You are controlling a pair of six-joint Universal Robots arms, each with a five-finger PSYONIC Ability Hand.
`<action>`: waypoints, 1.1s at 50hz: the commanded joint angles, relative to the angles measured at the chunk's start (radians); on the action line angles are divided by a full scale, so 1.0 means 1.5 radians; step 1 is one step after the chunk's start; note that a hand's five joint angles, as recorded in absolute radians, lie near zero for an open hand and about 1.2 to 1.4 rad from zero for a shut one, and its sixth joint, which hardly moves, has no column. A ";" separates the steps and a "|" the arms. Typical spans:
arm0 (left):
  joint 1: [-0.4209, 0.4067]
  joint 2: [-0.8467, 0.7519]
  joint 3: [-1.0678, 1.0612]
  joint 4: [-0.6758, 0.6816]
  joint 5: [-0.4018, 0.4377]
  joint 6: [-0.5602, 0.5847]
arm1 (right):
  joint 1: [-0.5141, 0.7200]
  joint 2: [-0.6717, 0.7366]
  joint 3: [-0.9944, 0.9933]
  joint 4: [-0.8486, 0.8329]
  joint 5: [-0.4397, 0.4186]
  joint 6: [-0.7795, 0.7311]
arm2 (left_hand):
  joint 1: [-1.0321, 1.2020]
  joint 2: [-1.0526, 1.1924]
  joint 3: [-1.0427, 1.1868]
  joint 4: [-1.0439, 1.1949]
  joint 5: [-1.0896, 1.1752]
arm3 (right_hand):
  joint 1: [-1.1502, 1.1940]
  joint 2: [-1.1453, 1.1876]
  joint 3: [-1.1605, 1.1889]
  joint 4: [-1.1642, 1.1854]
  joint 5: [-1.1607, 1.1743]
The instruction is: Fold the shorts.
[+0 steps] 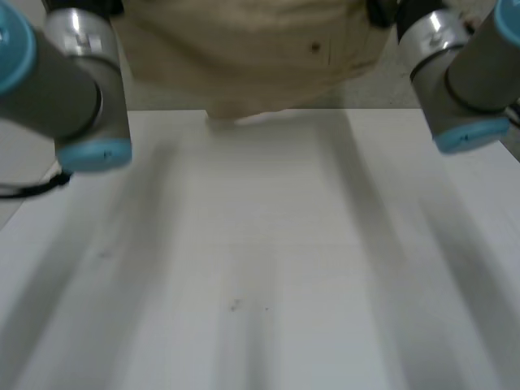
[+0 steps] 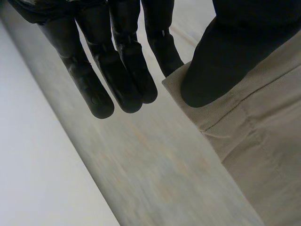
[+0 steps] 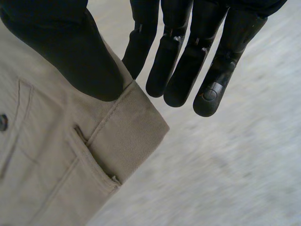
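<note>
We see one pair of beige shorts [image 1: 244, 57] hanging between two arms over the far edge of the one white table [image 1: 260, 268]. The left hand [image 2: 221, 61] pinches one corner of the shorts, thumb on the cloth against straight fingers [image 2: 117, 70]. The right hand [image 3: 70, 52] pinches the other corner the same way, just beside one belt loop [image 3: 91, 155].

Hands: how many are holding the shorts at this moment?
2. The left hand pinches one corner of the shorts under its thumb; the right hand pinches a waistband corner likewise.
</note>
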 commanded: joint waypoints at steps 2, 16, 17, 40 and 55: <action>-0.005 0.030 -0.261 -0.035 -0.002 -0.015 | 0.001 0.007 0.183 0.073 -0.031 -0.017 | 0.168 0.132 0.135 0.129 0.168 | 0.284 0.143 0.145 0.137 0.148; -0.052 0.026 -0.450 -0.253 -0.012 -0.093 | 0.004 -0.027 0.444 0.209 -0.018 -0.125 | 0.168 0.132 0.135 0.129 0.168 | 0.284 0.143 0.145 0.137 0.148; -0.053 0.035 -0.456 -0.268 -0.012 -0.093 | 0.004 -0.046 0.454 0.221 -0.018 -0.125 | 0.168 0.132 0.135 0.129 0.168 | 0.284 0.143 0.145 0.137 0.148; -0.132 0.288 -0.695 -0.437 0.004 0.061 | -0.043 -0.294 0.771 0.442 -0.045 -0.310 | 0.168 0.132 0.135 0.129 0.168 | 0.284 0.143 0.145 0.137 0.148; -0.056 0.285 -0.551 -0.297 0.030 0.109 | -0.056 -0.333 0.847 0.351 -0.089 -0.304 | -0.541 -0.576 -0.573 -0.579 -0.540 | 0.284 0.143 0.145 0.137 0.148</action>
